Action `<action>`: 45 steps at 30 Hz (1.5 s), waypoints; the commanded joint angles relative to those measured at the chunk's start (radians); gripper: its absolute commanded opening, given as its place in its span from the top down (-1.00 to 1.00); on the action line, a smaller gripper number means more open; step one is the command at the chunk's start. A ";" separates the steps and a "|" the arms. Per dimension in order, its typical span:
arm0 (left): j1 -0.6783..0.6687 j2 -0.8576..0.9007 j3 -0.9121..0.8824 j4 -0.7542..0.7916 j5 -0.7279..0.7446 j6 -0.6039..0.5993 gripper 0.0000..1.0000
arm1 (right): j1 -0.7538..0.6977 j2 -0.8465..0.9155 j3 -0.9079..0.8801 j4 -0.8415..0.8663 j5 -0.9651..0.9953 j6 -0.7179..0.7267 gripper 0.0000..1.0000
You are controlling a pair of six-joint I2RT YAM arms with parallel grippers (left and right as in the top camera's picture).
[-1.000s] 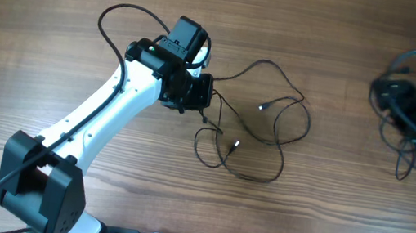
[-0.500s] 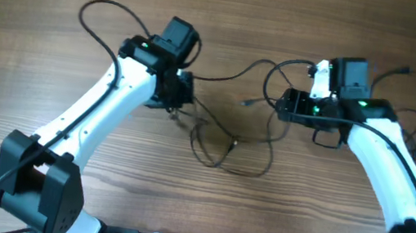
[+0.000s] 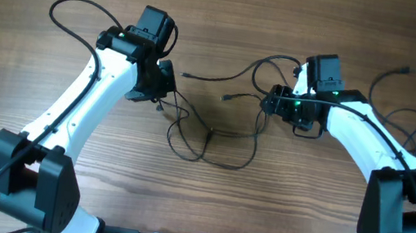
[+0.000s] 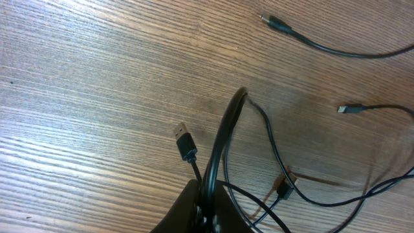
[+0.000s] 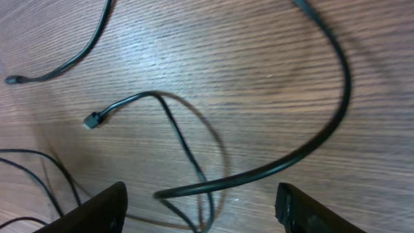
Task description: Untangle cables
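A: Cables (image 3: 210, 135), position?
B: Mid-table, between the two arms. Thin black cords in loose overlapping loops, flat on the wooden table (image 3: 300, 221). Strands cross near the middle. One loose strand stretches between the two grippers on the far side of the tangle.

A: Plug ends?
B: The left wrist view shows a USB plug (image 4: 184, 139) lying on the wood just beside the fingers. A small plug (image 4: 343, 109) lies farther off and a barrel tip (image 4: 272, 21) is near the top of the view. The right wrist view has one small plug (image 5: 92, 120), lying free.

A: Left gripper (image 3: 162, 100)?
B: At the tangle's left fringe. Its fingers (image 4: 187, 217) are pressed together, pinching one cord. The cord sticks out from between them in an arc, then bends back to the wood.

A: Right gripper (image 3: 269, 103)?
B: At the right fringe, fingers (image 5: 97, 207) spread wide. A cord curves through the gap between them and seems to touch neither.

A: Farther out?
B: Outlying cords (image 3: 401, 71) lie beyond the right arm, well apart from the main tangle. The left arm's own thicker cable (image 3: 76, 4) loops out behind its wrist.
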 commanded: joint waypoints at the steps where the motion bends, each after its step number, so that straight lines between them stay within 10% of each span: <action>1: -0.001 0.010 0.003 0.003 -0.002 -0.017 0.83 | 0.036 0.017 -0.011 0.020 -0.008 0.131 -0.48; 7: -0.001 0.010 0.003 0.002 0.001 -0.017 0.83 | 0.114 0.017 -0.011 0.081 0.139 0.231 -0.18; 16: -0.001 0.010 0.003 0.003 0.017 -0.017 0.83 | 0.146 0.017 -0.011 0.092 0.195 0.262 0.91; 34: 0.000 0.010 -0.081 0.002 -0.045 -0.017 0.70 | 0.055 -0.109 0.286 -0.043 0.024 0.019 0.91; 45: 0.000 0.010 -0.090 0.010 -0.051 -0.017 -0.11 | -0.061 -0.284 0.432 0.153 -0.397 0.079 0.91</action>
